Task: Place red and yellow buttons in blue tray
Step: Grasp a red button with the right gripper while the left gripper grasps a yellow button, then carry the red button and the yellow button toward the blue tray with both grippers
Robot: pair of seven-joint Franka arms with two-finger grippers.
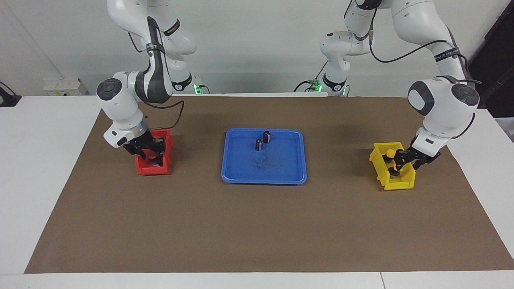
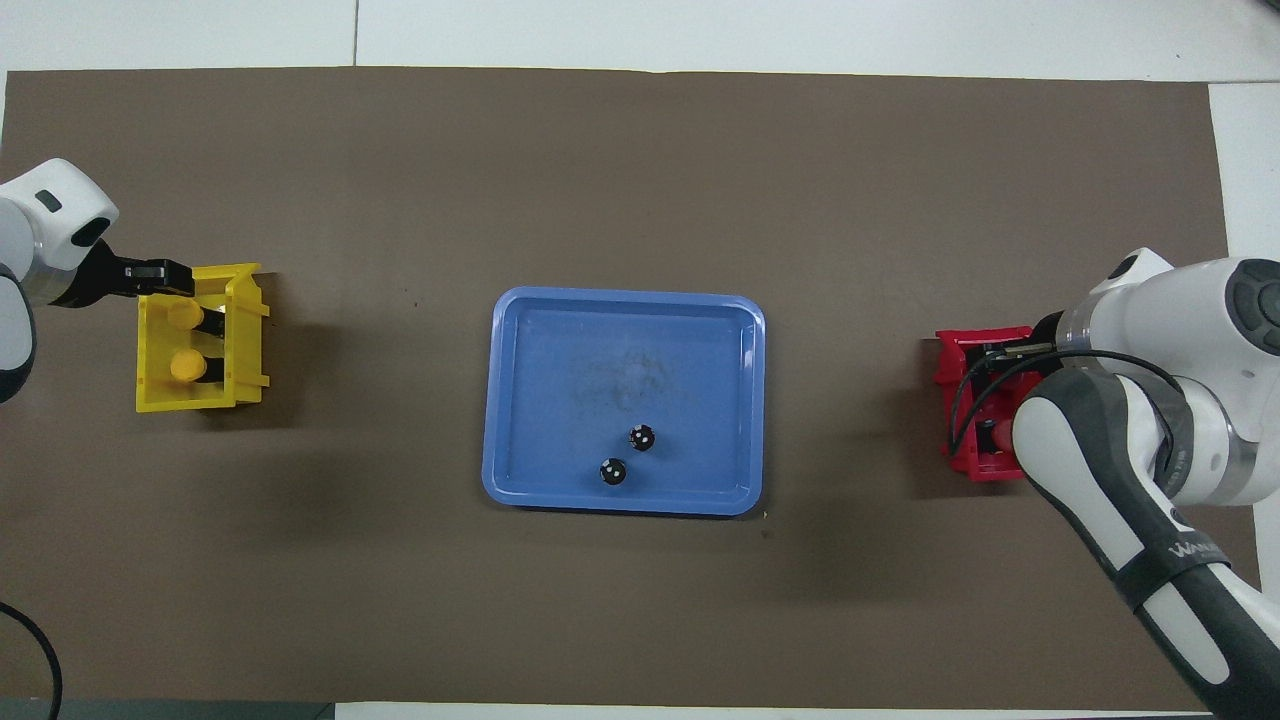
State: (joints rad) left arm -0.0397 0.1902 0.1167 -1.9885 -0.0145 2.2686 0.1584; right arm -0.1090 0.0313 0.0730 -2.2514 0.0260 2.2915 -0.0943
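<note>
The left gripper (image 1: 401, 159) is coming down over the yellow bin (image 1: 392, 182), its open fingers not yet around a yellow button (image 2: 184, 313). The second yellow button (image 2: 183, 366) sits beside it, slightly nearer the robots. The right gripper (image 1: 152, 154) is sunk in the red bin (image 1: 152, 169), fingers unreadable, a red button (image 2: 999, 436) just glimpsed. The blue tray (image 1: 281, 176), mid-table between both bins, holds only two dark cylinders (image 1: 262, 140).
</note>
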